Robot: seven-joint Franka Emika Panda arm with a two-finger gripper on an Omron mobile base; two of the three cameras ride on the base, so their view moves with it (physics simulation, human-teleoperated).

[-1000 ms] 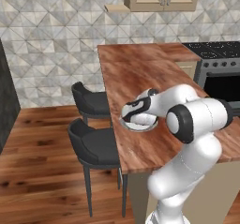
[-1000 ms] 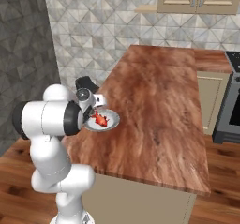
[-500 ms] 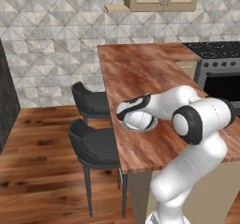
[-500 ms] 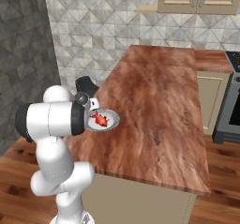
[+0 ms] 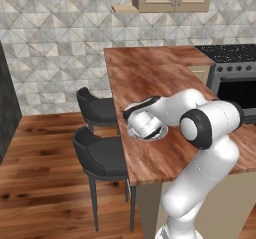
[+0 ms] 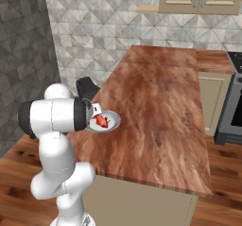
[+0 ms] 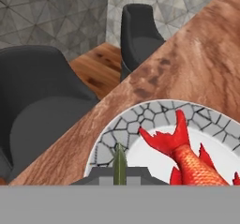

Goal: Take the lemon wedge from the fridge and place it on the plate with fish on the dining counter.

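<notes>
Hand: hand (image 5: 141,125) hangs low over the plate at the worktop's stool-side edge, presumably so a release would land on the plate and not on the wood.
Hand state: a thin olive-green sliver (image 7: 120,166) stands upright at the bottom of the hand view, between the tips; it may be the lemon wedge seen edge-on, but whether the fingers grip it or have let go I cannot tell.
Lemon wedge: no yellow wedge is identifiable on the plate; judged not yet delivered, or just at the point of release.
Plate: plate (image 7: 123,129), white centre with a grey crackle-pattern rim, sits flat close to the worktop edge.
Fish: red fish (image 7: 187,155) lies across the plate's centre, tail fanned toward the rim, leaving bare rim-side space nearest the hand.
Worktop: worktop (image 6: 156,107), glossy reddish-brown wood grain, carries the plate.
Stools: two dark stools (image 5: 100,153) stand just beside the edge below the plate; a wedge dropped short would likely fall toward them.
Fridge: not identifiable from these angles.
</notes>
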